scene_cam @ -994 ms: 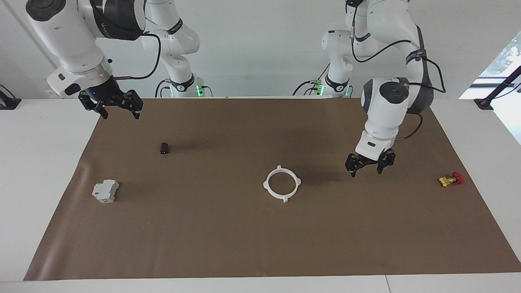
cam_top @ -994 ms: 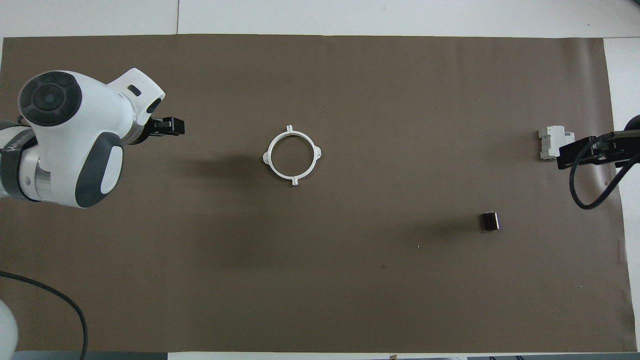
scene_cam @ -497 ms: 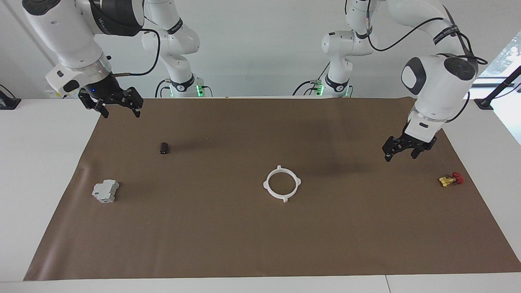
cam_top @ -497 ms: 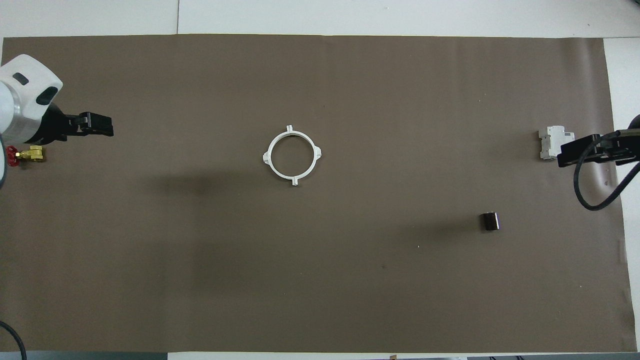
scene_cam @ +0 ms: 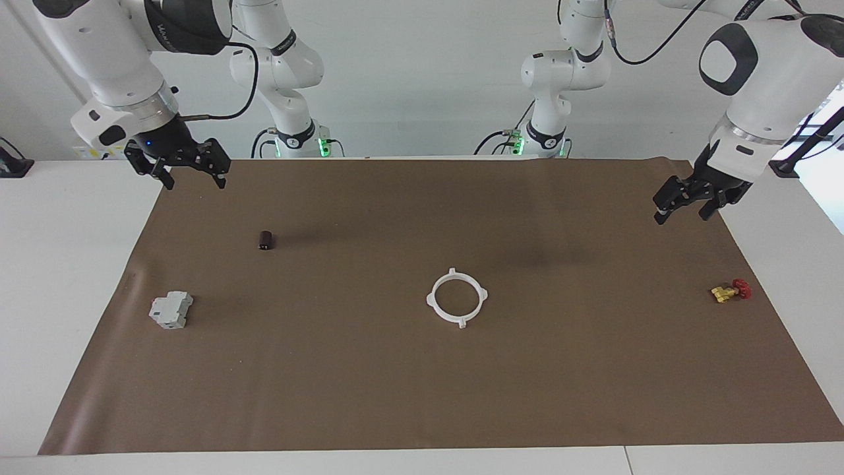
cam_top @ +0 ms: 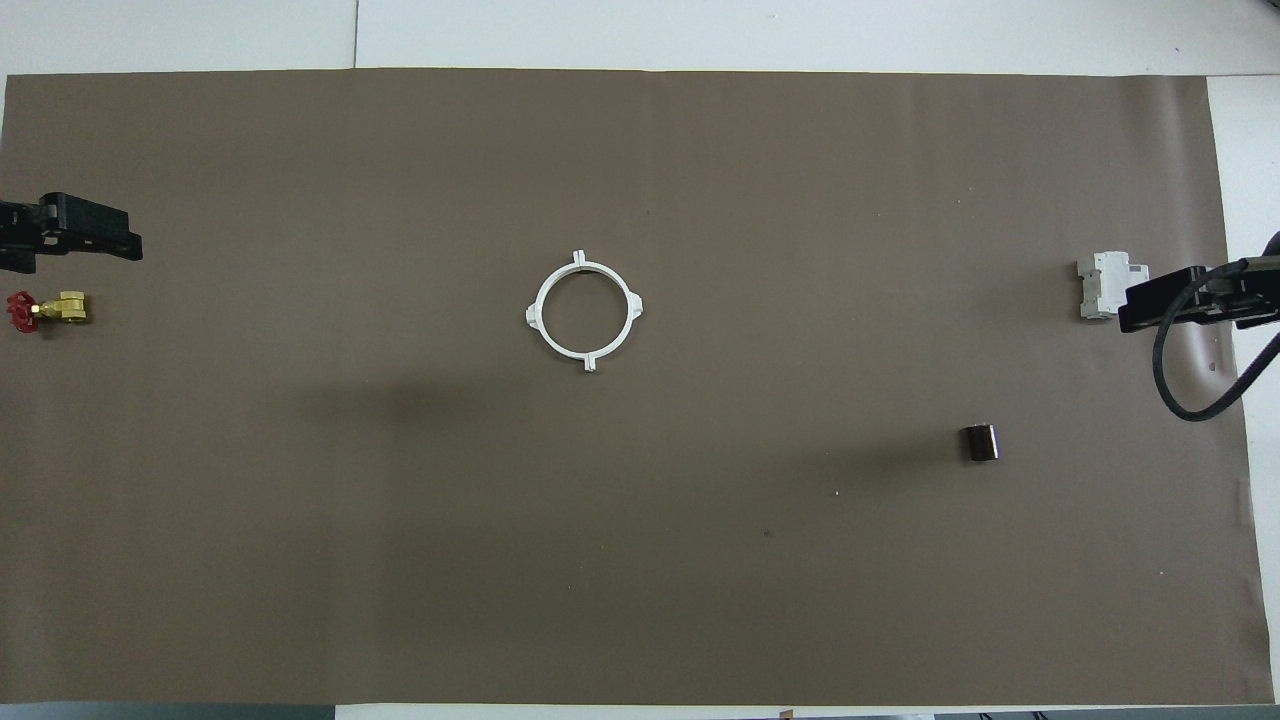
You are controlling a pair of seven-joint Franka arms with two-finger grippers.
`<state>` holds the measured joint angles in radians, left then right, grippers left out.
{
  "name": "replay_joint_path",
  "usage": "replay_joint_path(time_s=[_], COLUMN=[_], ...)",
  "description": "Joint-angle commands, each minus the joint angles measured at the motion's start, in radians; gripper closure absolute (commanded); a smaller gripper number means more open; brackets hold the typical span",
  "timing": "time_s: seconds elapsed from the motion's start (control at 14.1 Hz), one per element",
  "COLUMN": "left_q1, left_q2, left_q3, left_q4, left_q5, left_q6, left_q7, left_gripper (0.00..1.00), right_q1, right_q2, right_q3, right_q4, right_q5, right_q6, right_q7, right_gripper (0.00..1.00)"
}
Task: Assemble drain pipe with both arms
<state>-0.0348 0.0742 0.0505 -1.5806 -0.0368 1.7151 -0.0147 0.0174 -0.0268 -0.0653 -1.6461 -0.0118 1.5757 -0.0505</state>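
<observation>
The drain pipe (scene_cam: 431, 298) lies as one closed white tabbed ring flat on the middle of the brown mat; it also shows in the overhead view (cam_top: 533, 316). Neither gripper touches it. My left gripper (scene_cam: 680, 217) is open and empty, raised over the mat's edge at the left arm's end of the table; the overhead view shows it too (cam_top: 95, 232). My right gripper (scene_cam: 195, 186) is open and empty, raised over the mat's edge at the right arm's end; the overhead view shows it too (cam_top: 1150, 305).
A small red-and-yellow valve (scene_cam: 730, 290) (cam_top: 45, 309) lies at the left arm's end. A grey boxy block (scene_cam: 171, 309) (cam_top: 1103, 286) and a small dark cylinder (scene_cam: 265, 240) (cam_top: 980, 442) lie at the right arm's end. The brown mat (scene_cam: 422, 396) covers the table.
My left gripper has risen and swung away from beside the ring toward the left arm's end of the table. My right gripper has hardly moved. The ring has stayed put.
</observation>
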Motion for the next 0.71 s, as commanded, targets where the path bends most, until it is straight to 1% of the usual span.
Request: replay_joint_path(time_s=[0.0, 0.07, 0.14, 0.28, 0.64], left_q1=[0.019, 0.018, 0.016, 0.016, 0.015], left_q2=[-0.060, -0.092, -0.106, -0.108, -0.106], left_q3=[-0.003, -0.004, -0.005, -0.005, -0.005], left_q4=[-0.047, -0.079, -0.107, -0.113, -0.110], left_q5=[-0.022, -0.022, -0.017, -0.011, -0.008], left_q6=[-0.037, -0.035, -0.026, -0.011, -0.023], left_q7=[0.030, 0.030, 0.030, 0.019, 0.019], left_gripper=[0.00, 0.00, 0.00, 0.00, 0.00], right_q1=[-0.008, -0.008, -0.008, -0.008, -0.007], right_q2=[-0.001, -0.002, -0.002, -0.001, -0.002], right_q3=[0.004, 0.004, 0.004, 0.004, 0.005], right_q4=[0.009, 0.009, 0.009, 0.009, 0.009], right_q5=[0.019, 0.019, 0.019, 0.019, 0.019], right_q6=[-0.011, -0.011, -0.013, -0.011, -0.006], right_q7=[-0.017, -0.017, -0.019, -0.019, -0.019], right_gripper=[0.00, 0.00, 0.00, 0.00, 0.00])
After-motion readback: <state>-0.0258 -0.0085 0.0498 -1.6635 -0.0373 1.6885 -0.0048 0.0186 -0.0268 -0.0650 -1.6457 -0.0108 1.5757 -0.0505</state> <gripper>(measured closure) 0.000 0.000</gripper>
